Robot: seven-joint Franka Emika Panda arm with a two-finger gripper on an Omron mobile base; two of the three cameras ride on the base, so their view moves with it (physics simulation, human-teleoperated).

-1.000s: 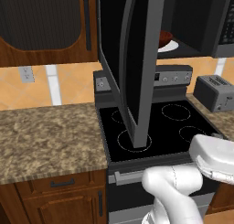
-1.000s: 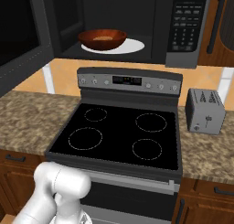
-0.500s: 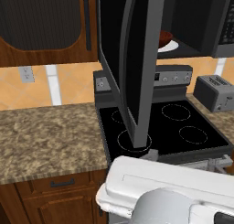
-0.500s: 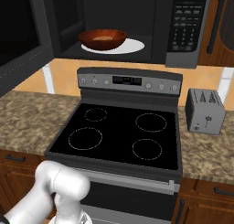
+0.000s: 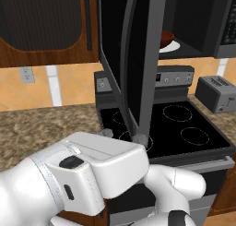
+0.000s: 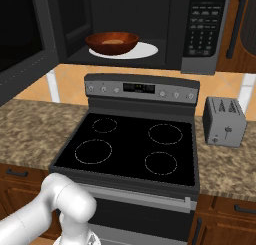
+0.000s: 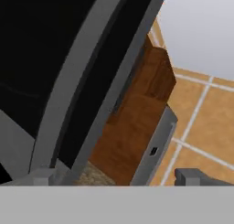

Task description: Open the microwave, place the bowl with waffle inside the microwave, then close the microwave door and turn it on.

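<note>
The microwave (image 6: pixel 175 39) hangs above the stove with its door (image 5: pixel 133 59) swung wide open toward me. The door's long grey bar handle (image 5: pixel 154 63) stands vertical. Inside, the reddish-brown bowl with waffle (image 6: pixel 112 42) rests on the white turntable plate (image 6: pixel 142 51); its rim also peeks out past the door (image 5: pixel 167 37). The button panel (image 6: pixel 202 29) is on the microwave's right side. In the hand view my gripper (image 7: pixel 116 177) is open, with nothing between its tips. Just beyond it the door (image 7: pixel 45 45) and its handle (image 7: pixel 77 77) run diagonally, close to the left fingertip (image 7: pixel 41 176).
A black glass-top stove (image 6: pixel 130 144) sits under the microwave, with a grey toaster (image 6: pixel 224 121) on the granite counter (image 6: pixel 30 129) to its right. Wooden cabinets (image 5: pixel 46 50) flank the microwave. My white arm (image 5: pixel 92 174) fills the lower left of the left base view.
My arm has swung leftward and closer across the left base view, from the lower right to the lower left. Door, bowl and stove stay put.
</note>
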